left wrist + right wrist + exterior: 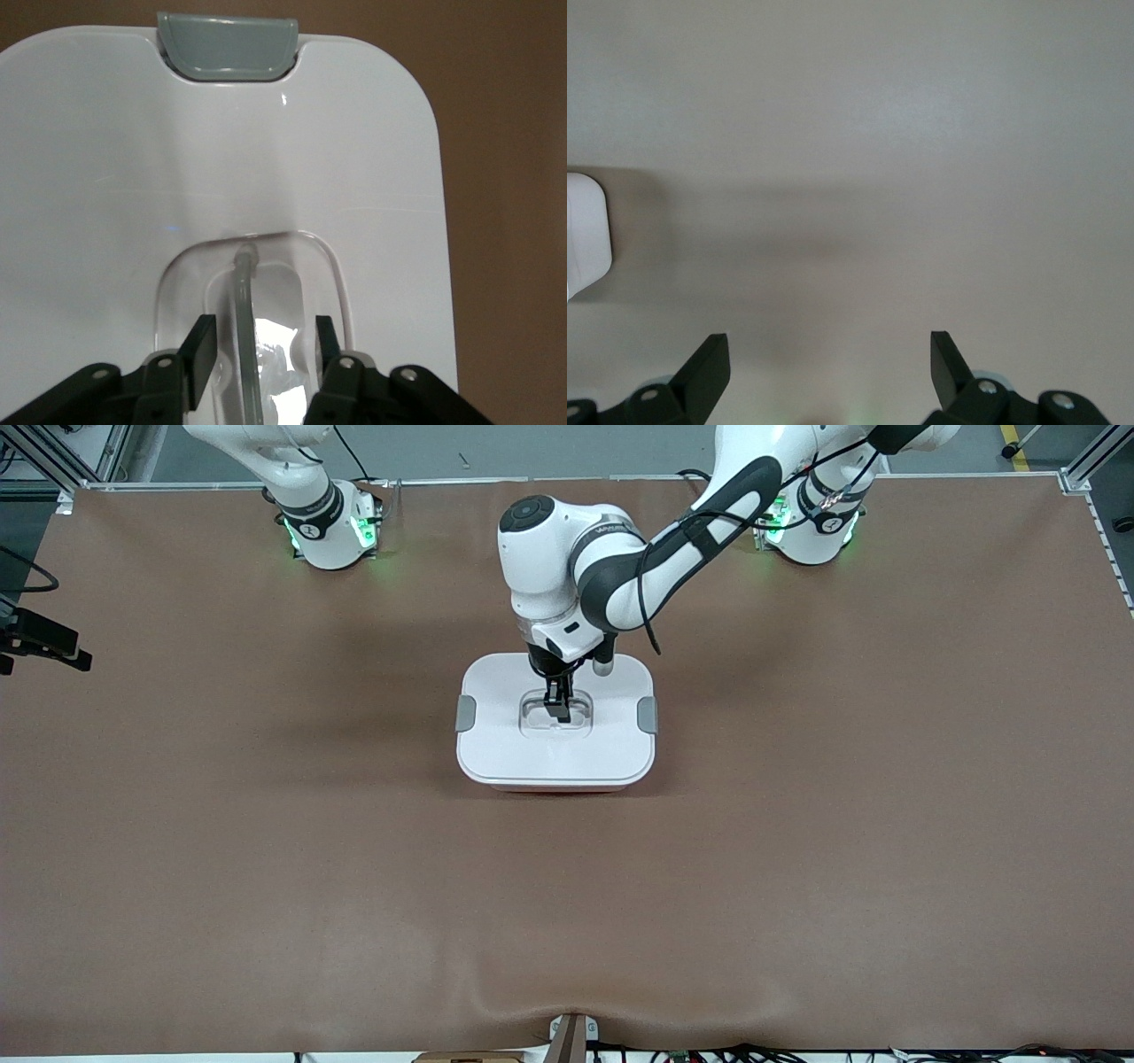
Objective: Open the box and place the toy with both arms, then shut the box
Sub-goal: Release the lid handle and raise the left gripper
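Brown mat (266, 850) covers the whole table, smooth apart from a raised wrinkle at the edge nearest the front camera. Grey floor and aluminium frame posts (53, 460) show past the table's base end.

Right arm (301, 487) waits, held out to the side of its own base. Right gripper (830, 365) hangs above bare mat, fingers spread wide, holding nothing.

Box (555, 722) sits at table centre, white lid (106, 177) on, grey clips (466, 713) at both short ends. Toy not visible in any view.

Left arm (673, 558) reaches from its base to the box. Left gripper (258, 347) is down in the lid's clear recessed handle (244, 301), fingers (200, 347) apart, one on each side of the handle bar, not pinching it.
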Controlling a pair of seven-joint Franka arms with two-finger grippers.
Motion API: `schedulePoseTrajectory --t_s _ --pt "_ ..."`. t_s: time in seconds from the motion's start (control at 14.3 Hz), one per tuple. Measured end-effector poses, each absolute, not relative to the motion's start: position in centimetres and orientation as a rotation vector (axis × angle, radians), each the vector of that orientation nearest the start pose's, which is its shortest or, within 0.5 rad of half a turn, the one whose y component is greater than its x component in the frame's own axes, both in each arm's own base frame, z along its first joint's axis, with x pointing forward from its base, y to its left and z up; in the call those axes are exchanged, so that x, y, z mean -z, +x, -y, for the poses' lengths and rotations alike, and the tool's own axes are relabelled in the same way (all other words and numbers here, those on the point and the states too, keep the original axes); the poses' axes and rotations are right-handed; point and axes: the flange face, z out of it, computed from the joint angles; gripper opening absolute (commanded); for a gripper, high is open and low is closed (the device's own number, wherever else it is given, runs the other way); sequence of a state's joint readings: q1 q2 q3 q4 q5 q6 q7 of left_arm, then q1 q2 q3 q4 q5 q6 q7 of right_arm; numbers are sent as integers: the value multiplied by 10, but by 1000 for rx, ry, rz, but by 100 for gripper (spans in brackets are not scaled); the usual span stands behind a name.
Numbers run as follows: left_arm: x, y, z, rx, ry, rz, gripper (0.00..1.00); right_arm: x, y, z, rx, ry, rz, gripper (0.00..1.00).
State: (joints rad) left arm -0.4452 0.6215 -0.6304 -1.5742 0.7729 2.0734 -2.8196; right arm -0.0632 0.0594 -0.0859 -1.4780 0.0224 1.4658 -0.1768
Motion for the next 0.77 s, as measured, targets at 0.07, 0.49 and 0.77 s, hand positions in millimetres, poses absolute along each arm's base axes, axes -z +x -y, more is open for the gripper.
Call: schedulePoseTrajectory --t_s 0.07,0.49,0.77 --pt "-339 421 557 486 -2425 2176 100 -626 556 79 -108 -3111 46 100" --pt "-435 429 536 422 -2422 2243 100 -625 555 79 -119 -3109 45 100" --pt "-505 453 477 327 -2463 2142 100 -625 555 79 -119 -3109 45 100"
